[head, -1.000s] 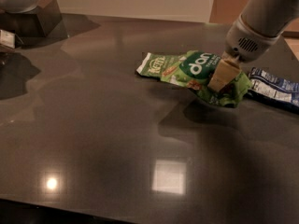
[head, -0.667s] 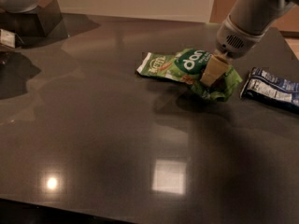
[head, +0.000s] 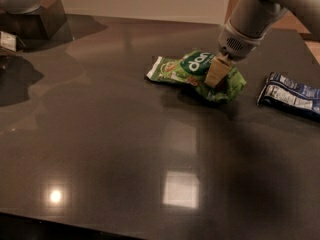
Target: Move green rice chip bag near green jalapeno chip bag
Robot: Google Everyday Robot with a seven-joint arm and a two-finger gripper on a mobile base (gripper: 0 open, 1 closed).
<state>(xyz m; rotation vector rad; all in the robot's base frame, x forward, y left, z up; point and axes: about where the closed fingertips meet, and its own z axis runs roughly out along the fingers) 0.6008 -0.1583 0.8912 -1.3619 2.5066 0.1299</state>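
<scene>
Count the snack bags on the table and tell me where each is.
3. The big green bag is centre, under the open gripper; the smaller green bag lies flat against its left side; the blue-and-white bag lies apart at the right.

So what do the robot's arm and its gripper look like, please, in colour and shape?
The arm is a thick, smooth, light-grey tube ending in a rounded wrist with a dark vented patch. The gripper, down at the green rice chip bag, has flat, tan, wedge-shaped fingers. No cables or markings show.
</scene>
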